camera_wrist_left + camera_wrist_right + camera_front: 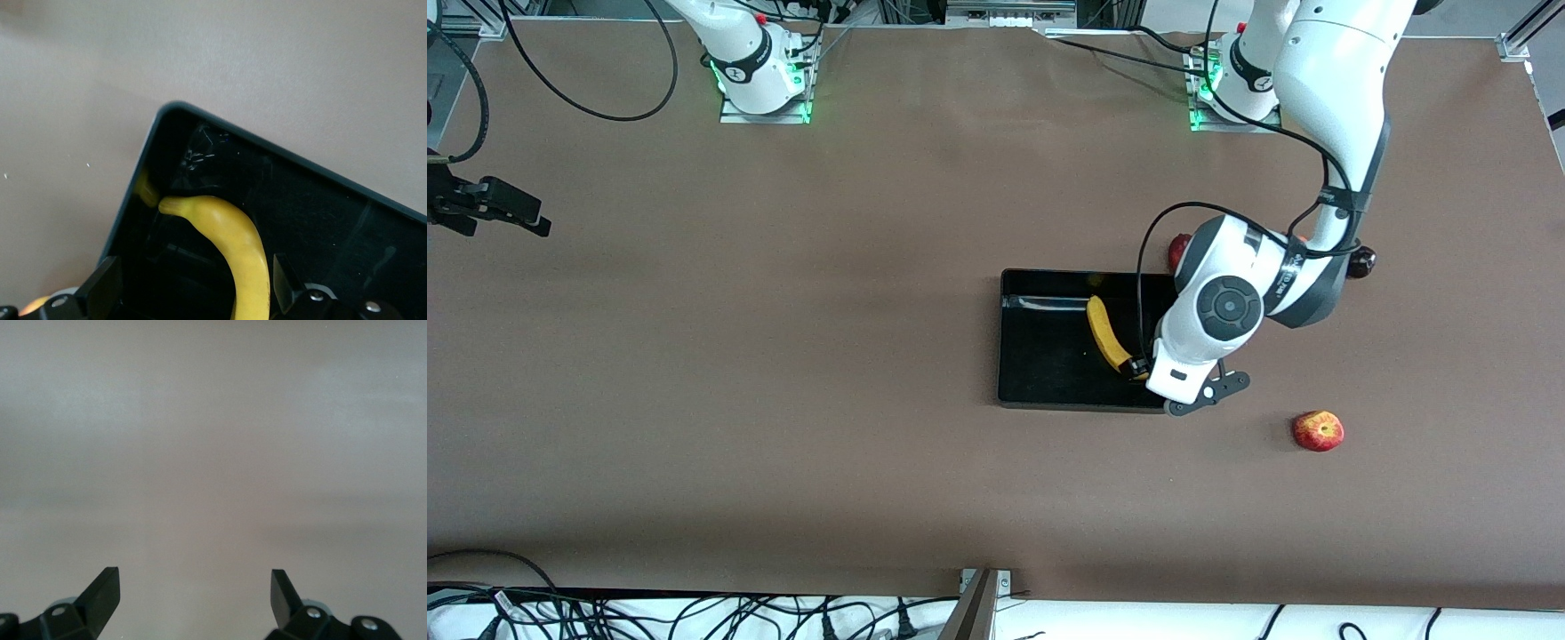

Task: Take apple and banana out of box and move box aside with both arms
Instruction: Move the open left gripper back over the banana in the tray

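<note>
1. Now the black tray [1049, 356] lies flat on the brown tabletop [783, 400], somewhat toward the left arm's end.
2. Inside the tray lies the banana [1104, 333], its curved yellow body resting on the tray floor, with one tip close to the tray wall that is farther from the front camera.
3. Low over the tray, at the banana's other end, sits the left claw [190, 283]. Its fingers [103, 283] stand wide apart on either side of the banana [243, 257], and neither finger touches the fruit in the left wrist view.
4. That same view shows the banana's tip some way from the tray's rounded corner, almost against the glossy wall.
5. Outside the tray, the red apple [1318, 431] with yellowish streaks rests on the tabletop, nearer to the front camera than the tray and closer to the left arm's end.
6. Partly hidden by the left arm, a red fruit [1179, 252] lies just beside the tray, farther from the front camera.
7. Elsewhere, the right claw [193, 597] waits spread wide over bare tabletop [213, 453] at the right arm's end.
</note>
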